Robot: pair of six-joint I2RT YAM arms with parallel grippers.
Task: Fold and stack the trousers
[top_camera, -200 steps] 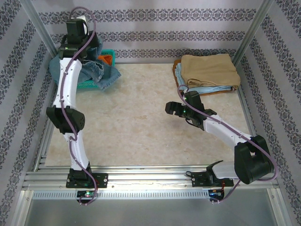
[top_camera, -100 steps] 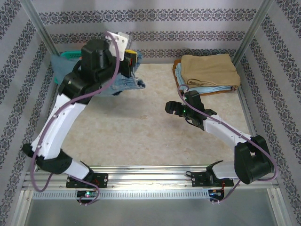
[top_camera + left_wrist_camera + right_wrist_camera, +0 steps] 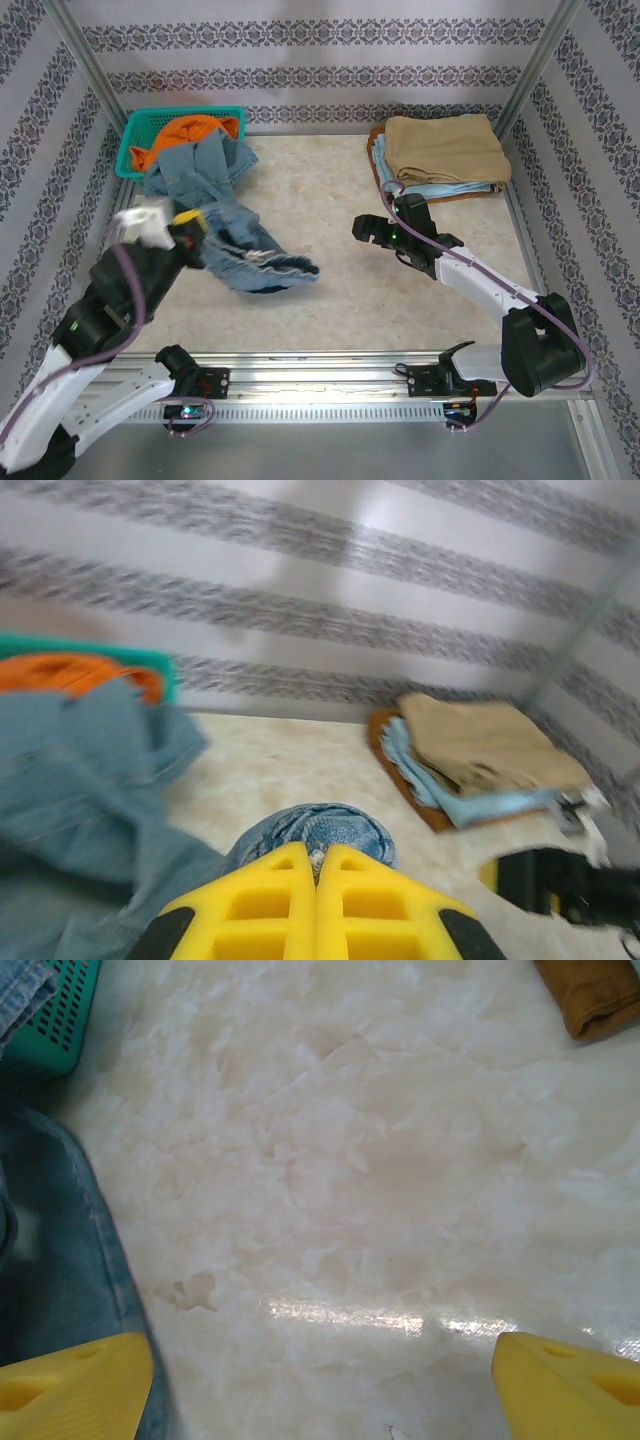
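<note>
Denim is bunching between the left jaws, which are pressing together on a fold of the trousers [image 3: 310, 832]. I am holding that pinch tight so the heavy cloth is not sliding free. Behind those jaws and to their left, the rest of the trousers is trailing over the rim of the teal basket [image 3: 128, 140] and partly covering an orange garment [image 3: 190, 130]. One loose end is hanging ahead of the jaws, too blurred for me to tell whether it is touching the surface [image 3: 330, 310].

I am judging that nothing is being folded yet, since the trousers are needing open room to lie flat first.

Further right, the right jaws are standing wide apart and gripping nothing. They are hovering low over bare surface, near the denim's loose end but not touching it, probably waiting to take a second corner. Beyond those jaws and to their right, a folded stack [image 3: 445, 148] topped by tan trousers is showing where the finished fold is likely going.
</note>
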